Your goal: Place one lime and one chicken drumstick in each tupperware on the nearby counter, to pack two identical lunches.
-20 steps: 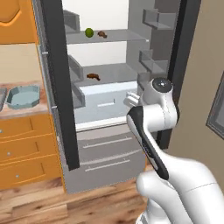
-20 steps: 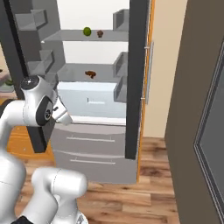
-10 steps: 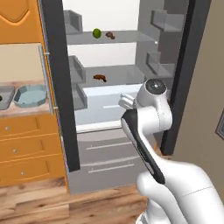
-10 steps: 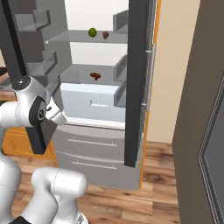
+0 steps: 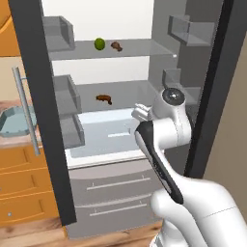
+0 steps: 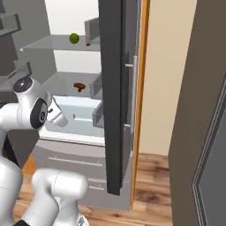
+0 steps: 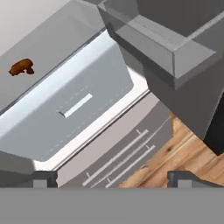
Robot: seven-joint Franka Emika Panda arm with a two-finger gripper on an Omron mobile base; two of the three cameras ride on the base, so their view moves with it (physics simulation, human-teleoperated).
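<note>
Inside the open fridge, on the upper shelf [image 5: 144, 48], one lime [image 5: 99, 44] sits just beside a chicken drumstick [image 5: 116, 46], the two close but apart. A second chicken drumstick [image 5: 103, 99] lies alone on the middle shelf, above the pale crisper drawer [image 5: 103, 137]; the hand view confirms it about midway back on that shelf. Only one lime is left in the fridge. A pale blue-green tupperware [image 5: 14, 126] rests on the counter [image 5: 12, 144] to the left of the fridge, with nothing seen in the part of it that shows.

The gripper [image 7: 109, 177] stands with jaws spread wide and holds nothing. It hangs in front of the crisper drawer, aimed down toward the drawer front and floor, well short of any shelf.

Judgement: the task is partly done, at the approach for a later pick; one lime appears packed. The next move calls for raising and extending the hand toward a shelf, most readily the middle-shelf drumstick, and squaring the jaws across its thick end while clearing the door bins [image 5: 65, 94] at either side
</note>
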